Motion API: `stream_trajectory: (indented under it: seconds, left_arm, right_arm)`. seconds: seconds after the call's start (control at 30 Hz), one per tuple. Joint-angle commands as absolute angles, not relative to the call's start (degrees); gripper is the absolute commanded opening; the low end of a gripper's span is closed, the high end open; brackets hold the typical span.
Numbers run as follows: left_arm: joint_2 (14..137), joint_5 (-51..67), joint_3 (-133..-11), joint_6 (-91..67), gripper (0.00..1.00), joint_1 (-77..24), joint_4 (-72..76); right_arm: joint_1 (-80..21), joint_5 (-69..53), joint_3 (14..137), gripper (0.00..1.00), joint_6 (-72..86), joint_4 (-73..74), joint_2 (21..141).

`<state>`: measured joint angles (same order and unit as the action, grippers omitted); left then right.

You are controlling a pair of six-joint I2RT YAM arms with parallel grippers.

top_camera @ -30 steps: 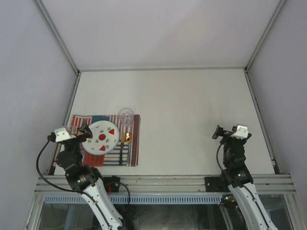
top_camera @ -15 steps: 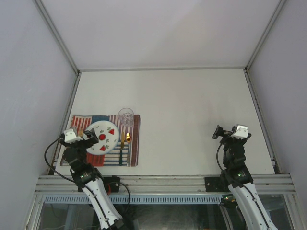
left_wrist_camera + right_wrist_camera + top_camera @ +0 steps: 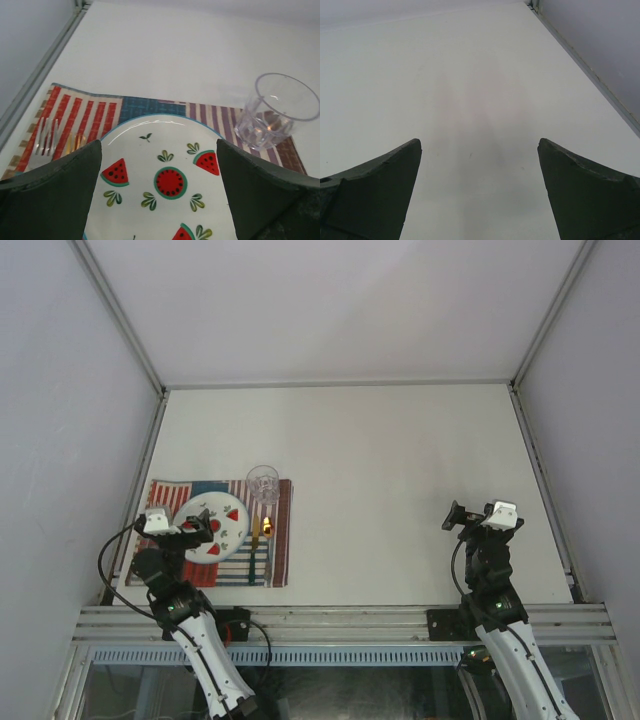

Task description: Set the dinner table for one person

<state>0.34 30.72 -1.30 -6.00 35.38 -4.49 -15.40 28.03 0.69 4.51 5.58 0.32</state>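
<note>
Your view cuts the plate point(image 3: 131, 145) off low; fork point(image 3: 50, 137) blurred.
Dinner table point(image 3: 400, 460) plain off-white; left gripper point(image 3: 159, 145), right gripper point(image 3: 479, 142) both spread, empty.

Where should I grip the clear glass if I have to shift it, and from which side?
Probably across its faceted lower wall, jaws level, coming from the right. The glass stands upright at the placemat's far right corner, with bare dinner table beyond, while the plate crowds its near left.
</note>
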Motion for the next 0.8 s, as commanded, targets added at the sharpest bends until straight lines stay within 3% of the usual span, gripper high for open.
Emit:
stream_trajectory:
  seconds: [0.0,0.77]
  left_arm:
    - [-12.8,40.9,4.0,-2.0,1.00,35.3,-4.4]
    - [-10.6,41.1,3.9,-1.9,1.00,35.5,-3.1]
  right_arm:
    - [-15.1,27.6,-2.2,1.00,5.4,9.4,-4.2]
    - [-15.1,27.7,-2.2,1.00,5.4,9.4,-4.2]
